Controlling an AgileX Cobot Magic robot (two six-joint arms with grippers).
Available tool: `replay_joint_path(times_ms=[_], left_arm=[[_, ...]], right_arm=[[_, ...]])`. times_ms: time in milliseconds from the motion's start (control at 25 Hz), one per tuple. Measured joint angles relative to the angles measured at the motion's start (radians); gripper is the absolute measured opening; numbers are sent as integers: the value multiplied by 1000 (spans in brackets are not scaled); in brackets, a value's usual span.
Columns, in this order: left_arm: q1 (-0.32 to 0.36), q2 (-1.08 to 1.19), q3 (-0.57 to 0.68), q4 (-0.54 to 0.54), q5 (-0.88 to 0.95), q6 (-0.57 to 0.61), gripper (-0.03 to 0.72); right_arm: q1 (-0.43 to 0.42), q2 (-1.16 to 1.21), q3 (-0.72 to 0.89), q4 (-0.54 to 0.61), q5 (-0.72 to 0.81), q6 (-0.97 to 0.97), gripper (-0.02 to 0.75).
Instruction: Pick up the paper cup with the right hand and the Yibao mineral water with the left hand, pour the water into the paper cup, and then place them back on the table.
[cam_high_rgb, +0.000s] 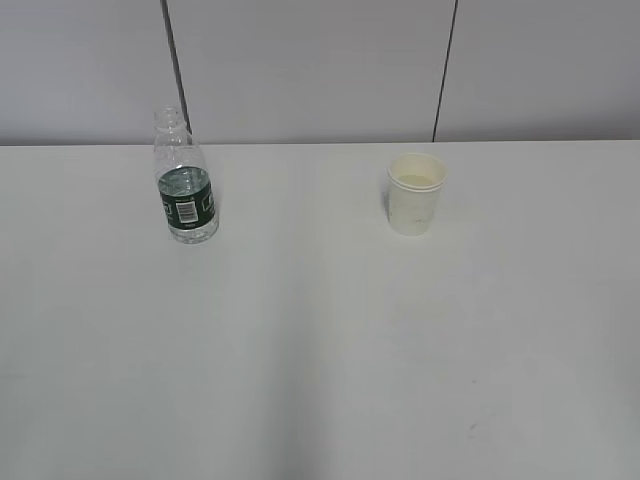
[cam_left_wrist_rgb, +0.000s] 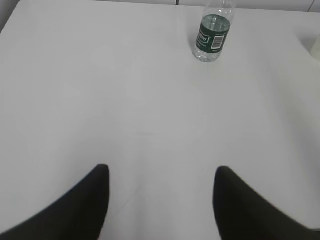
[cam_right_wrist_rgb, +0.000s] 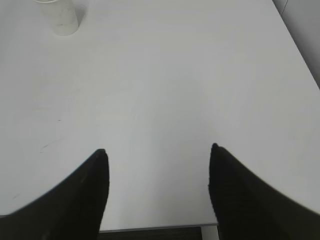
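Closest to your wrist cameras are the black fingers themselves: in the left wrist view the left hand (cam_left_wrist_rgb: 160, 205) shows two dark fingertips (cam_left_wrist_rgb: 82, 210) spread wide apart with bare white surface between them, so its jaws stand open and hold nothing. You see the same in the right wrist view, where the right hand (cam_right_wrist_rgb: 157, 190) has its fingertips (cam_right_wrist_rgb: 75, 195) parted just as widely over the near edge of the tabletop, open and empty. Neither gripper appears in the exterior view. The largest thing before you is the table (cam_high_rgb: 320, 360), a plain white top with a few faint specks, running back to a grey panelled wall (cam_high_rgb: 300, 70). Next in size is the Yibao mineral water (cam_high_rgb: 185, 180), standing upright on the left side of the table toward the far edge, its clear neck uncapped and its dark green label showing a white barcode patch; from the left wrist you find it far ahead and a little to the right of the fingers, well apart from them. Smallest is the paper cup (cam_high_rgb: 415, 193), cream-white, upright on the right side toward the far edge, well apart from the bottle; in the right wrist view only its lower part shows, at the top left corner, far from the fingertips.
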Motion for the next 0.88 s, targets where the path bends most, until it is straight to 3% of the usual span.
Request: replay_joint_path(times_ms=[440, 880], left_arm=[[3, 0, 0, -6, 0, 0, 414], [58, 0, 0, -6, 0, 0, 414]], right_arm=[[0, 0, 0, 0, 0, 0, 496], [0, 0, 0, 0, 0, -2, 496]])
